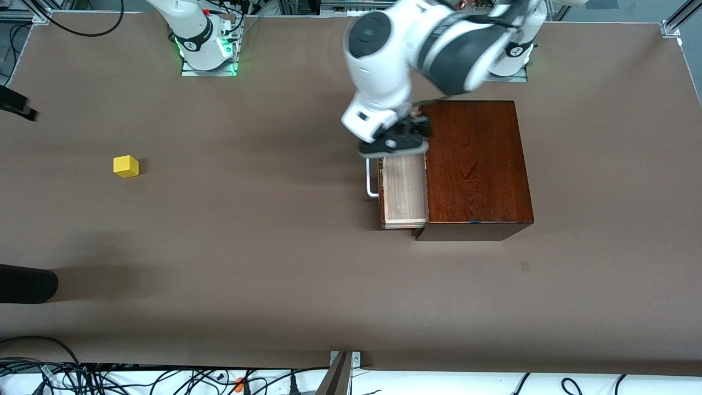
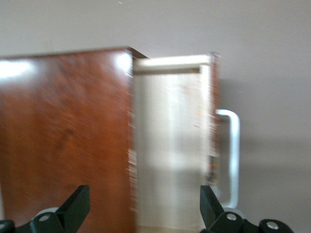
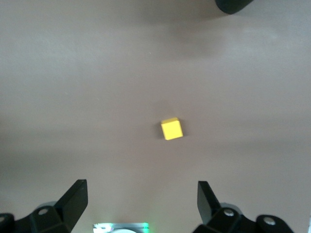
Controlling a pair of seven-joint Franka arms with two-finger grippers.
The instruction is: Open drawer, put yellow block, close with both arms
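The dark-brown wooden box (image 1: pixel 477 164) stands toward the left arm's end of the table. Its drawer (image 1: pixel 405 192) is pulled out, showing the pale tray (image 2: pixel 170 145) and the white bar handle (image 1: pixel 372 178) (image 2: pixel 233 155). My left gripper (image 1: pixel 395 140) (image 2: pixel 143 206) hangs open over the drawer's end nearest the robot bases, holding nothing. The yellow block (image 1: pixel 126 166) (image 3: pixel 172 129) lies alone on the mat toward the right arm's end. My right gripper (image 3: pixel 141 204) is open and empty high above the table, with the block below it; the front view shows only its fingertips, at the left edge.
A brown mat (image 1: pixel 263 247) covers the table. A dark rounded object (image 1: pixel 24 285) (image 3: pixel 233 5) juts in at the right arm's end. Cables (image 1: pixel 109 378) run along the edge nearest the front camera.
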